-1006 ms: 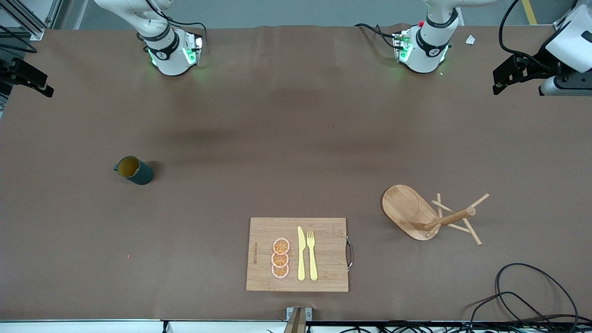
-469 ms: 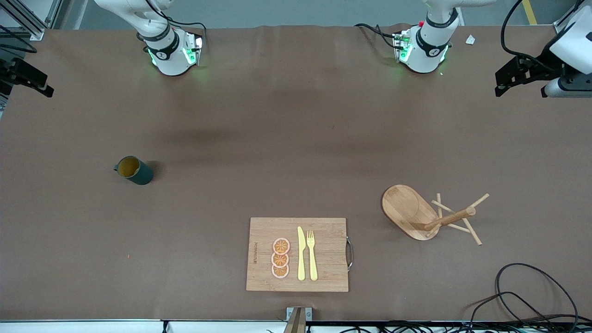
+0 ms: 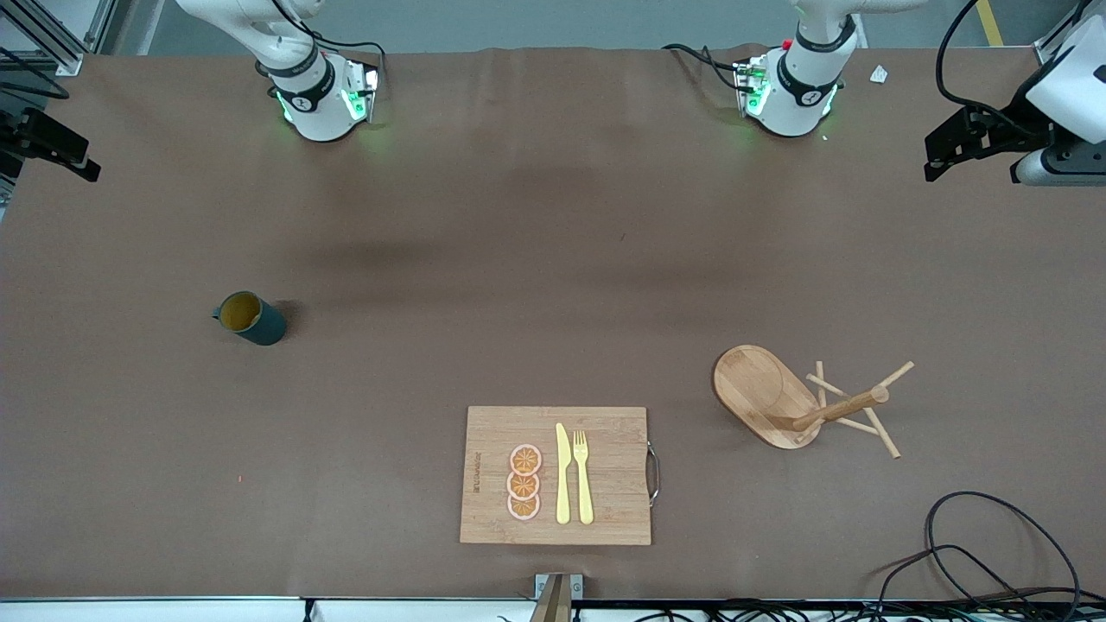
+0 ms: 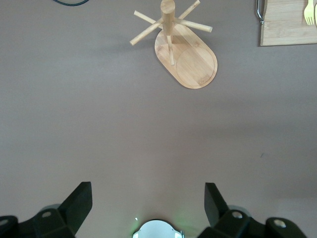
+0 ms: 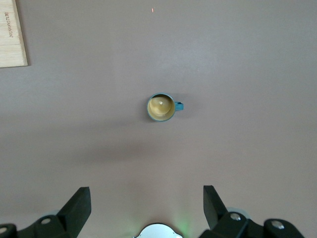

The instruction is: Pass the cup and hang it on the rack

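The cup [image 3: 251, 318], dark teal with a yellow inside, stands upright on the brown table toward the right arm's end; it also shows in the right wrist view, cup [image 5: 161, 106], handle out to one side. The rack [image 3: 765, 389] is a light wooden mug tree with an oval base, a central post and thin pegs, standing toward the left arm's end, also seen as rack [image 4: 185, 54]. My right gripper [image 5: 147, 201] hangs open and empty, high up and well away from the cup. High up as well, my left gripper [image 4: 147, 198] is open and empty, apart from the rack.
A bamboo cutting board [image 3: 605, 432] with a yellow knife, a fork and three orange slices lies near the front edge, between cup and rack. Black cables [image 3: 994, 553] coil at the front corner at the left arm's end. Both arm bases stand along the table's robot side.
The left arm's hand at the edge of the front view has shifted slightly outward. Cup, rack and right arm have not moved.
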Action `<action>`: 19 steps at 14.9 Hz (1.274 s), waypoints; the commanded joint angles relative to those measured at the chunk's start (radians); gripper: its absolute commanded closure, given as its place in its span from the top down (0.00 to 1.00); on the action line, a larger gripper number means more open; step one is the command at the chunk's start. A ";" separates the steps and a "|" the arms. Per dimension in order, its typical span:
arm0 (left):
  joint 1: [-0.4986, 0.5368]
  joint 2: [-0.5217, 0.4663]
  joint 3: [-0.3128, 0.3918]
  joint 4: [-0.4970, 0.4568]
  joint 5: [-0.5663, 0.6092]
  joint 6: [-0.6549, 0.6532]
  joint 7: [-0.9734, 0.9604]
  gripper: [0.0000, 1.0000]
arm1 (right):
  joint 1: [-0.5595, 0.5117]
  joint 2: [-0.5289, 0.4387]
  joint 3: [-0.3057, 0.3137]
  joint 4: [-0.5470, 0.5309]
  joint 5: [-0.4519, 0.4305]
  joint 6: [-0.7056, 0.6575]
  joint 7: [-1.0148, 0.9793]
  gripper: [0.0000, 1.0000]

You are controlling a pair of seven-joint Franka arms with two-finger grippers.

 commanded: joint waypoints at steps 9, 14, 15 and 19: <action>0.019 -0.001 0.002 -0.013 -0.003 0.028 0.024 1.00 | 0.007 -0.005 -0.002 -0.013 -0.014 0.007 -0.005 1.00; 0.018 0.002 -0.001 -0.015 -0.003 0.064 0.024 1.00 | 0.005 -0.010 -0.003 -0.033 -0.006 0.005 -0.002 1.00; 0.018 0.004 -0.001 -0.015 -0.004 0.065 0.024 1.00 | 0.005 -0.010 -0.003 -0.035 -0.004 0.005 -0.002 1.00; 0.018 0.011 -0.001 -0.018 -0.006 0.073 0.024 1.00 | 0.004 -0.013 -0.005 -0.035 -0.003 0.007 -0.002 1.00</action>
